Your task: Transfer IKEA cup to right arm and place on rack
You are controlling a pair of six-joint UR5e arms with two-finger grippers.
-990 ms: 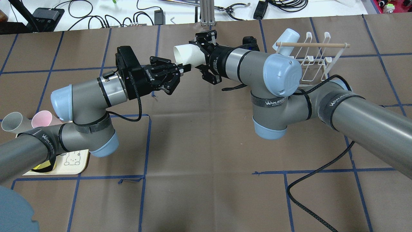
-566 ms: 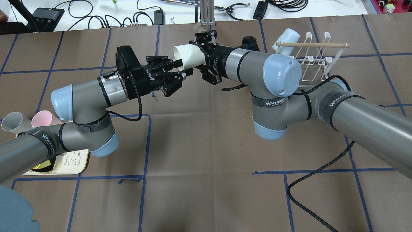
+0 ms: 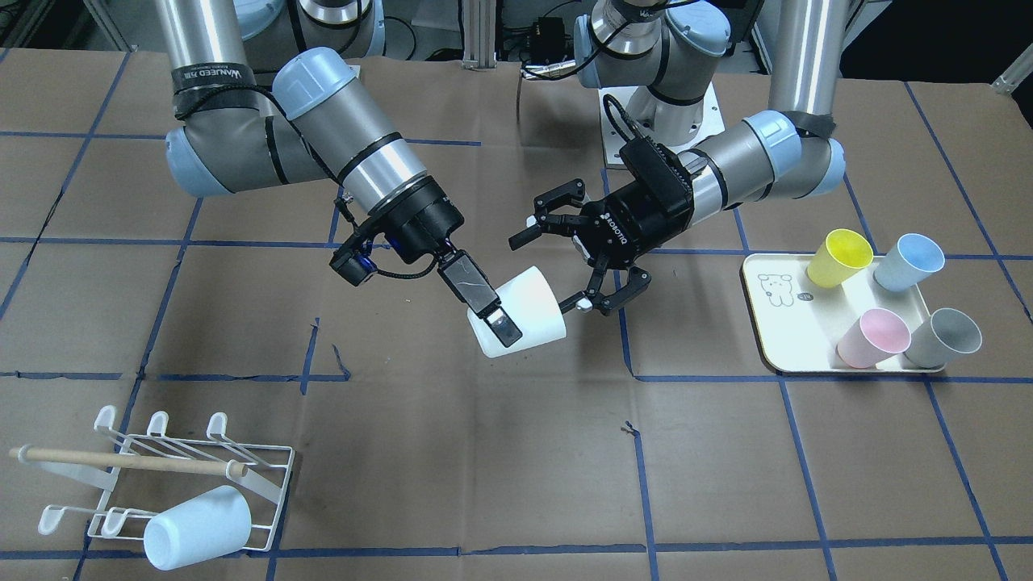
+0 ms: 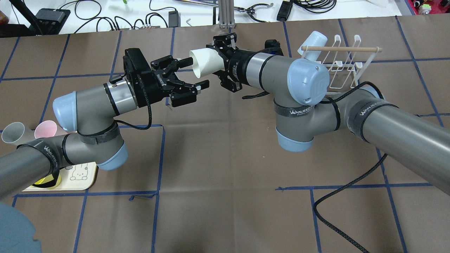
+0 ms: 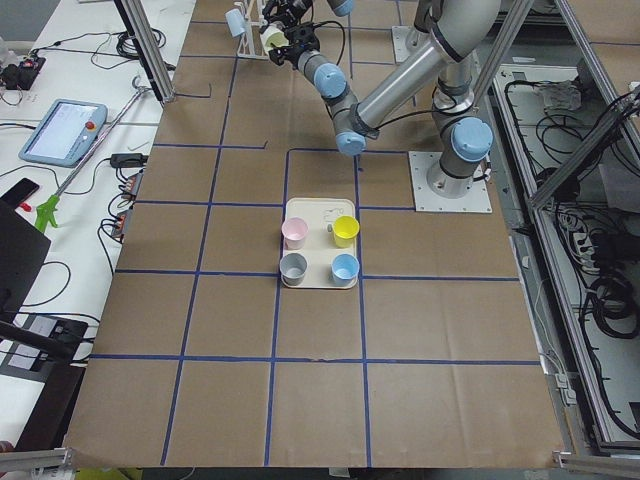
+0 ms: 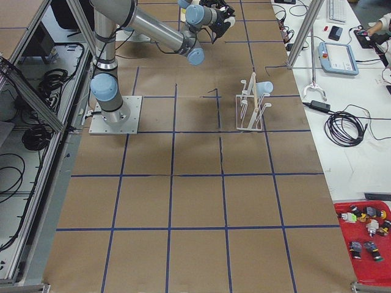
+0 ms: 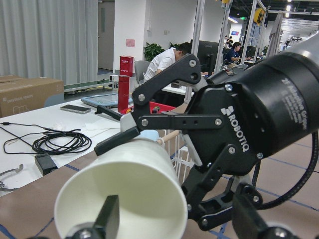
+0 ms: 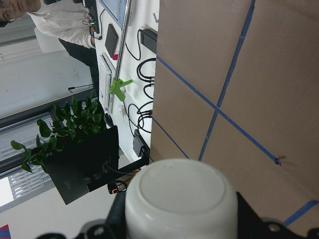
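Your right end effector (image 3: 507,324) grips the white cup (image 3: 537,311), one finger hidden behind it; left end effector (image 3: 550,273) spread wide.

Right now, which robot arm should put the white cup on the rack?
The right arm. The right end effector grips the white cup, and the rack stands on that arm's side of the table. The left end effector is open, not gripping the cup, and is farther from the rack.

Bright, even ceiling light; only faint shadows lie on the table (image 3: 484,452) under the cup (image 3: 529,315), and the desk (image 4: 105,14) beyond it glares white.
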